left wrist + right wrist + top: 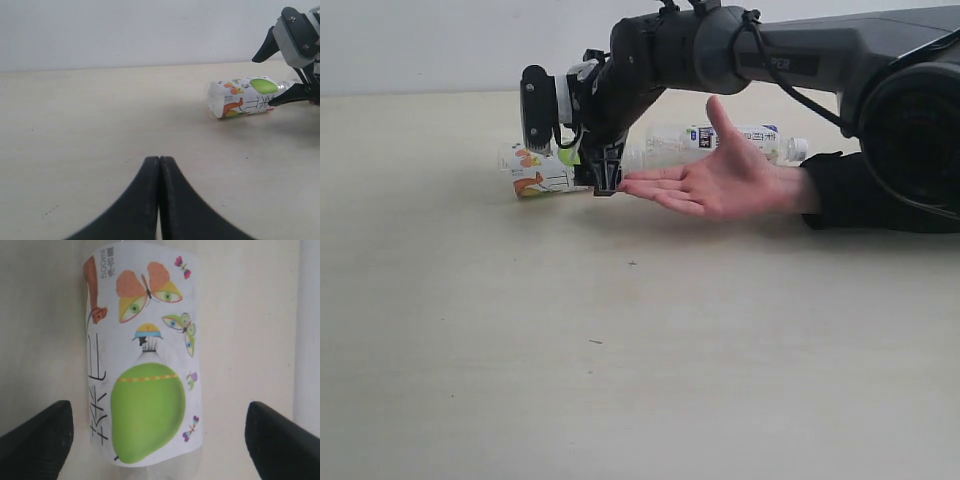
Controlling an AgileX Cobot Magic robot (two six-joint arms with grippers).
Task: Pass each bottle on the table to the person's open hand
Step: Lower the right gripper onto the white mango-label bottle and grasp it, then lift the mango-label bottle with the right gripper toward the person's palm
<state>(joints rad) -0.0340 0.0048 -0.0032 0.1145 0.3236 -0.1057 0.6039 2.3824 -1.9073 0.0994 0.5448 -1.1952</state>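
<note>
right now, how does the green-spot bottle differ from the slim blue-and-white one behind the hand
Label: the green-spot bottle shows butterflies and a green fruit; the slim bottle has white-and-blue print.
Shape: the slim bottle looks longer and thinner than the green-spot bottle.
Place: the green-spot bottle lies between the fingers of the open right gripper; the slim bottle lies behind the person's open hand.
Both lie on their sides on the table.

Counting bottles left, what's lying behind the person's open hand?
A slim clear plastic bottle with white-and-blue label lies on its side on the pale beige table behind the bare open hand; the thumb covers part of it.
</note>
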